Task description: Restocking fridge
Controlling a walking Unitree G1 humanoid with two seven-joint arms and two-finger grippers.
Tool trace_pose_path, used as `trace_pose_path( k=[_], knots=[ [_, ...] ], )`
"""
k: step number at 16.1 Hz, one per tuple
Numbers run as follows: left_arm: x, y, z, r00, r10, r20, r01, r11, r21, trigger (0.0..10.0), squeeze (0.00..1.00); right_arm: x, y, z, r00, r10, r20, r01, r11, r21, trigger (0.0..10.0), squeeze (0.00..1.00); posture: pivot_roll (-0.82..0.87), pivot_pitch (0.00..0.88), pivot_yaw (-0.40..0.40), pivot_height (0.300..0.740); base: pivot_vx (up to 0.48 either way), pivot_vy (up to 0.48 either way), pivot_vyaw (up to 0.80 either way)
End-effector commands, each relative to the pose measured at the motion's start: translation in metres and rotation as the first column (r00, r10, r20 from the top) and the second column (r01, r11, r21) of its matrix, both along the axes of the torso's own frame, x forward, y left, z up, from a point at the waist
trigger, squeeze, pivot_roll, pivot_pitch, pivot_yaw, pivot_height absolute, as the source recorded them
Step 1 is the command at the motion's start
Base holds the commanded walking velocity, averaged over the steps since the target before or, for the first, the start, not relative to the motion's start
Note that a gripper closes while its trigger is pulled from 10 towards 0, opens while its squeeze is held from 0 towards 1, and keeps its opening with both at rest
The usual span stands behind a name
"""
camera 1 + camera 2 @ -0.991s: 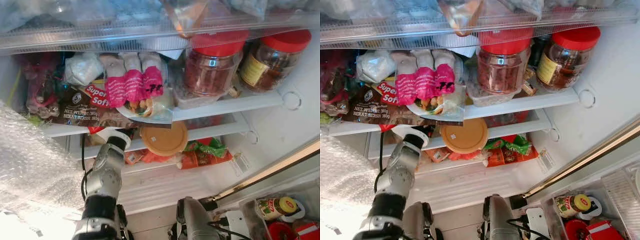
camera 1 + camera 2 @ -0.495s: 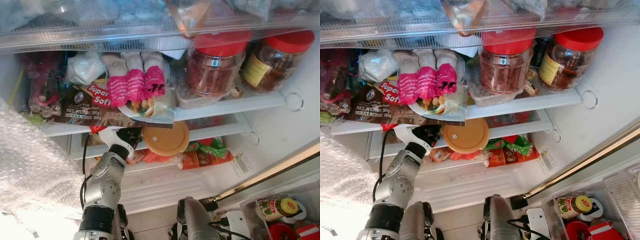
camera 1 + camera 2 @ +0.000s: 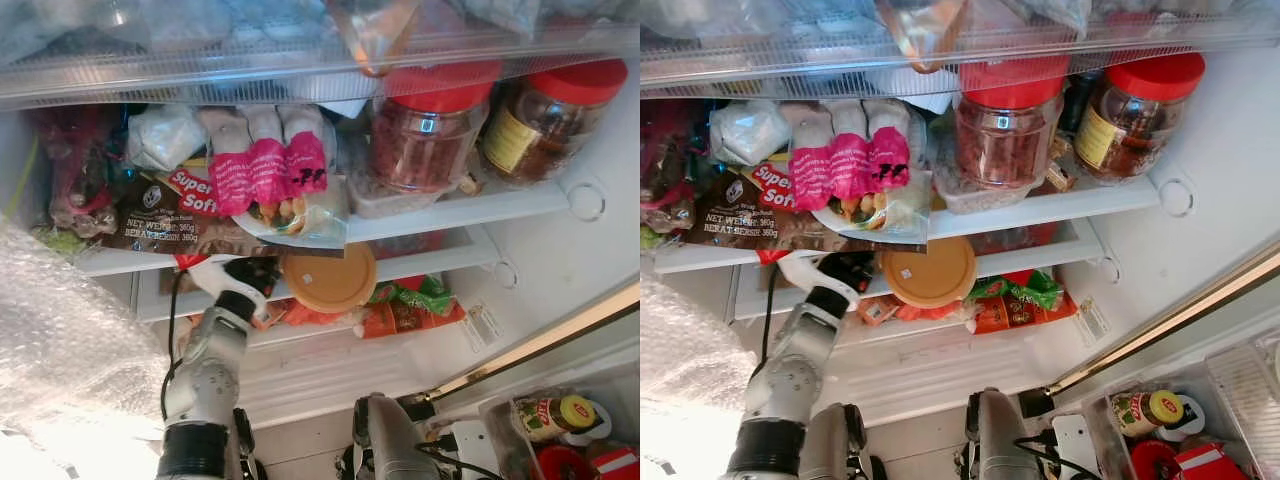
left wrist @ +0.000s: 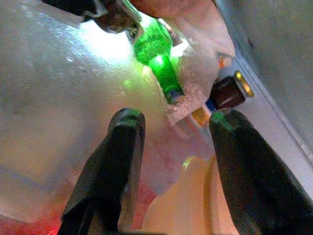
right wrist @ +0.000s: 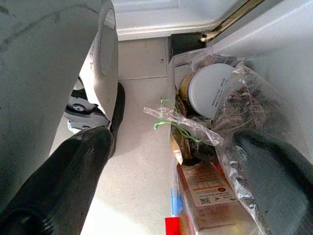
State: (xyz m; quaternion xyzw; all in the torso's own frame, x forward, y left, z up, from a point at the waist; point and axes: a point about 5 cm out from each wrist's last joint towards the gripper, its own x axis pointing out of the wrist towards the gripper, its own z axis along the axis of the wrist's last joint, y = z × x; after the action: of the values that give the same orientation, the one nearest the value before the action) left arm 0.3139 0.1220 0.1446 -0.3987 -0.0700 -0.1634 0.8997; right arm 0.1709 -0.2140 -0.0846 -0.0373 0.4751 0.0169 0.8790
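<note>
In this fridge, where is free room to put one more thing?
Little room. Bare strips: the shelf edge right of the red-lidded jars, and the white ledge below the orange packets. The bread bag side is crowded; the left gripper reaches in beside the tan lid.

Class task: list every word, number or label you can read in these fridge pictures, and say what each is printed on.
"Super Soft": red patch on the brown bread bag.
"NET WEIGHT: 380g": same bag; the line beneath is too blurred to read.
Pink sleeves, jar labels, door-shelf jar, carton: print too small to read.
</note>
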Motion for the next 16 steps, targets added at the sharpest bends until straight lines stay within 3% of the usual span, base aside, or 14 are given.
trace_pose_path(
  k=[1, 16],
  knots=[
    [-0.0053, -0.0019, 0.0202, 0.995, -0.007, 0.098, 0.01, 0.999, -0.031, 10.0, 0.0, -0.0094, 0.0004, -0.0042, 1.0, -0.002, -0.029, 0.002, 1.0, 0.006, 10.0, 0.0, -0.1, 0.185, -0.043, 0.618, 0.0, 0.0, 0.0],
    [-0.0103, -0.0043, 0.0163, 0.997, -0.05, 0.063, 0.052, 0.998, -0.028, 10.0, 0.0, -0.0092, 0.0007, -0.0042, 1.0, -0.001, -0.029, 0.001, 1.0, 0.007, 10.0, 0.0, -0.1, 0.182, -0.043, 0.618, 0.0, 0.0, 0.0]
  ],
)
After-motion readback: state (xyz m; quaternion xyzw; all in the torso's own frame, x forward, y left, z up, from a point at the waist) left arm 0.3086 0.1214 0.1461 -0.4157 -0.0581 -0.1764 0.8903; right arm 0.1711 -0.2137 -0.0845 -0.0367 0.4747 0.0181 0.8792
